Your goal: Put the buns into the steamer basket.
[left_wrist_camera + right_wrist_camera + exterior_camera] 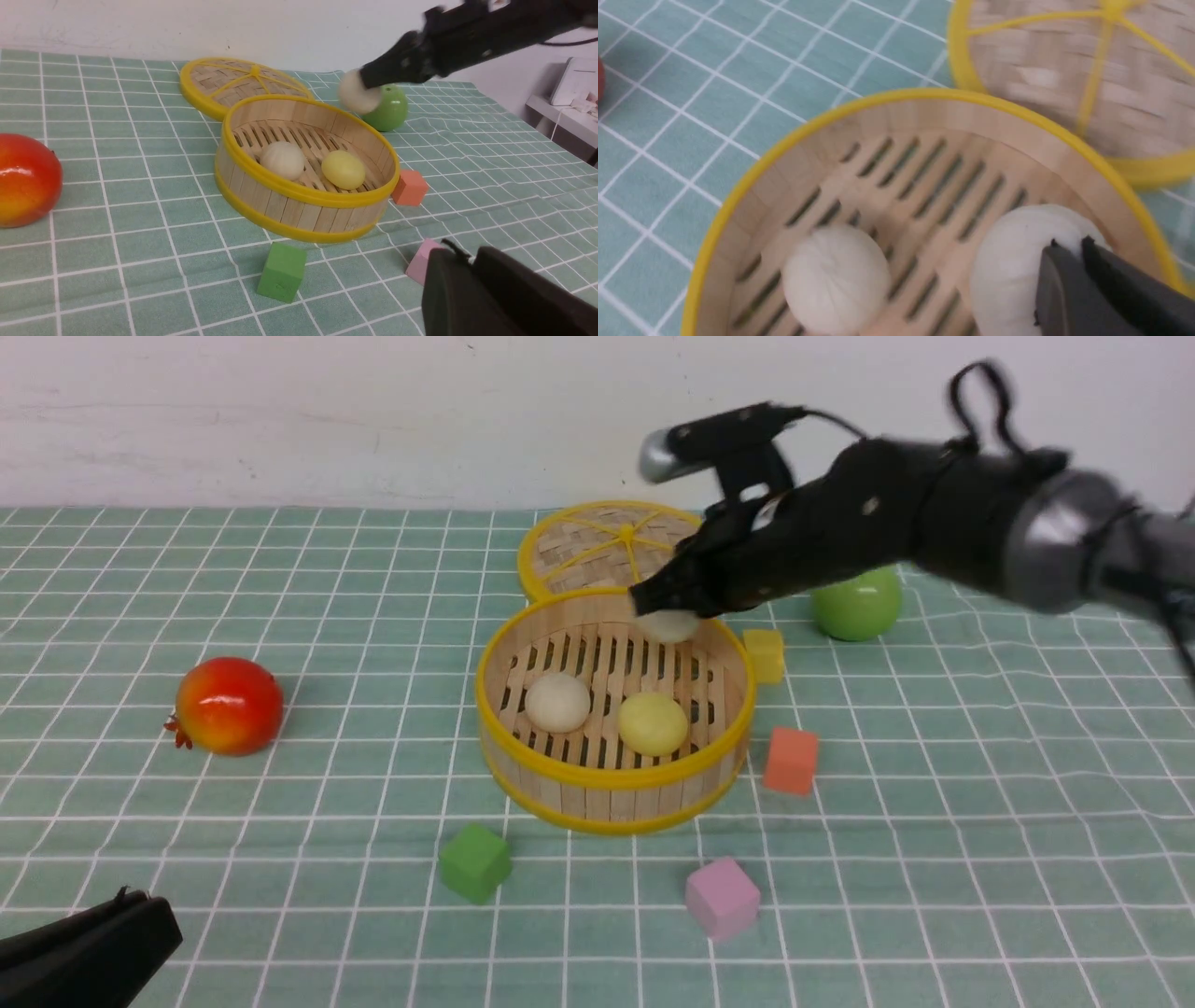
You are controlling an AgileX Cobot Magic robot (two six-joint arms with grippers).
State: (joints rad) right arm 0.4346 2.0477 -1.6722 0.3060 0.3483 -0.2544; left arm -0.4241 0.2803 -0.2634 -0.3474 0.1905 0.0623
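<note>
The steamer basket (pixel 611 782) sits mid-table on the green checked cloth (pixel 373 616). Two buns rest on its slatted floor: an off-white bun (pixel 557 701) at 9 o'clock from the floor's centre and a pale yellow bun (pixel 653 722) at 4 o'clock, close together but apart. The right gripper (pixel 665 602) reaches in from the right. Its jaws are pinched almost together on the top of a third bun (pixel 670 625), another off-white one, which hangs in the air over the basket's rim at about 1 o'clock. The woven lid (pixel 597 546) lies flat just behind the basket at 12 o'clock. Taking the basket as the dial's centre, a green apple (pixel 856 604) stands at 2 o'clock, a yellow cube (pixel 765 654) just beside the wall at 3, an orange cube (pixel 791 760) near at 4, a pink cube (pixel 721 897) at 5, a green cube (pixel 475 862) at 7, and a red pomegranate (pixel 229 706) well apart at 9. The left gripper (pixel 131 910) hangs high at 8 o'clock, far from everything, its jaws narrow with nothing between them.
</note>
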